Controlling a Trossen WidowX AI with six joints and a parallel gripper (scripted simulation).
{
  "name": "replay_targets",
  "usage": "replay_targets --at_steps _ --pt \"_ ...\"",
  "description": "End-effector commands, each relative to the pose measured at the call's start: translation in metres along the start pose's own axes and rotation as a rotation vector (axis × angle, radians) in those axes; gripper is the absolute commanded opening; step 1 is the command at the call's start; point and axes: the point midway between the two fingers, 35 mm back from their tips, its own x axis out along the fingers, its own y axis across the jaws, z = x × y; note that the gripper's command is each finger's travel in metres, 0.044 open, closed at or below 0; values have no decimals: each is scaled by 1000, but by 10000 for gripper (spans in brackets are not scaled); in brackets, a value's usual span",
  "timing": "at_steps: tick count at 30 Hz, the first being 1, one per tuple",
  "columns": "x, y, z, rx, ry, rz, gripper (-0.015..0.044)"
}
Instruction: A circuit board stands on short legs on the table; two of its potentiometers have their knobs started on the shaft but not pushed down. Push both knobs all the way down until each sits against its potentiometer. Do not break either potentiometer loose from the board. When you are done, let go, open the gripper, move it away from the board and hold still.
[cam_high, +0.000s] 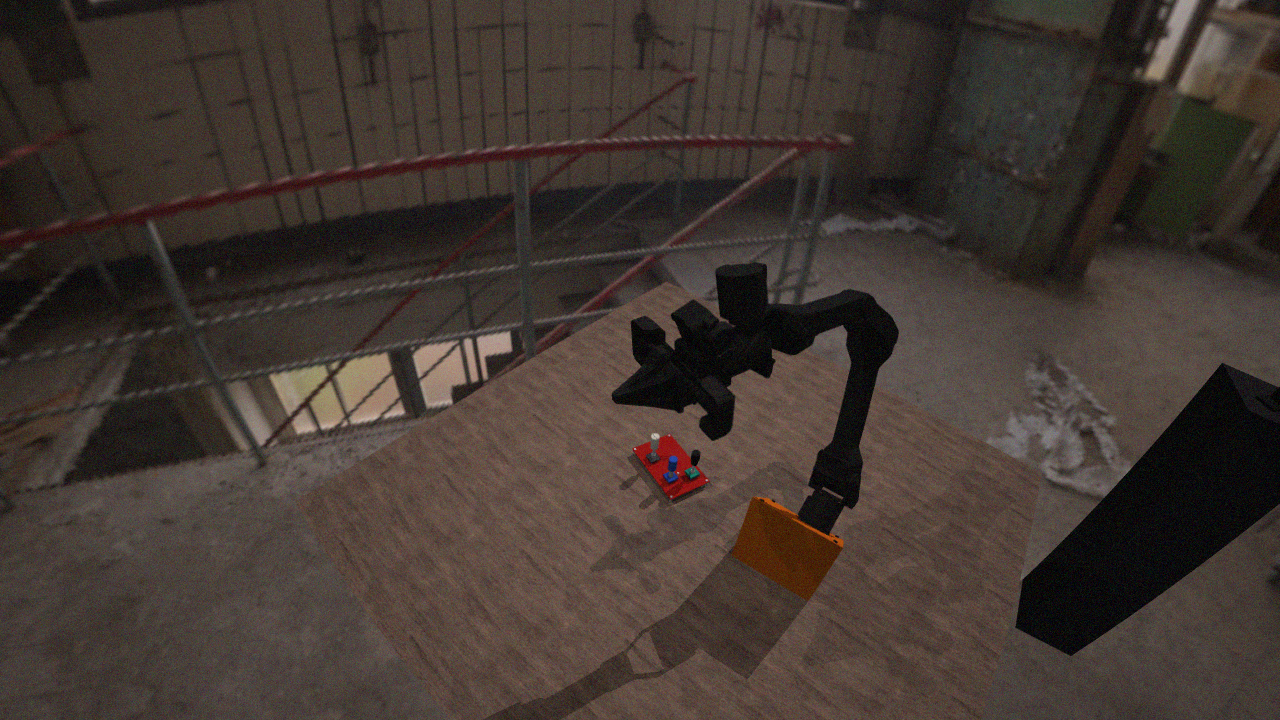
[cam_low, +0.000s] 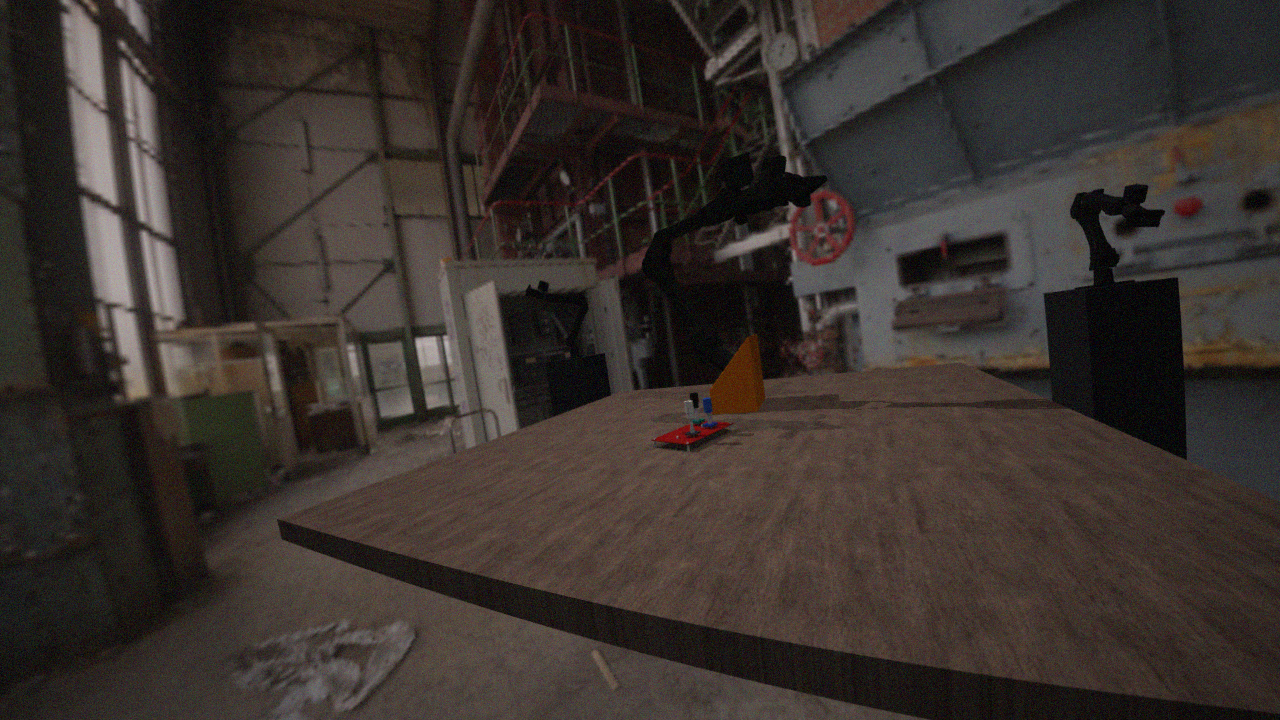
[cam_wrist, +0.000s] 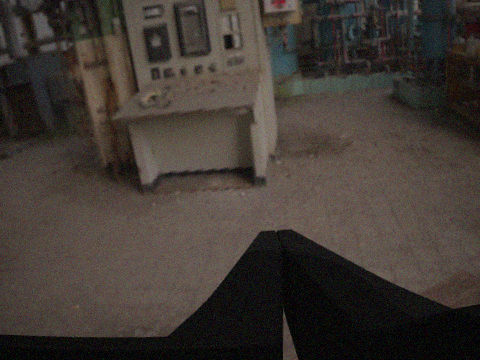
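Circuit board (cam_high: 669, 468) is tiny in the top view, and how far its knobs (cam_high: 672, 463) sit down their shafts can't be told. Exterior view is worse: board legs and parts blur together (arm also lost against the dark background). Wrist view shows the closed fingers, cut off by the bottom edge; no board there.
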Motion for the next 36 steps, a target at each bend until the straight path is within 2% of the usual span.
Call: replay_targets --at_steps 1,9,17,27,36 --pt "0 -29 -34 16 122 -62 0" --pt "-15 -85 -100 61 370 -175 0" --pt "-47 -131 -166 100 629 -262 0" --pt "-106 -170 -242 138 960 -322 0" --pt "-175 -189 -300 158 1270 -320 0"
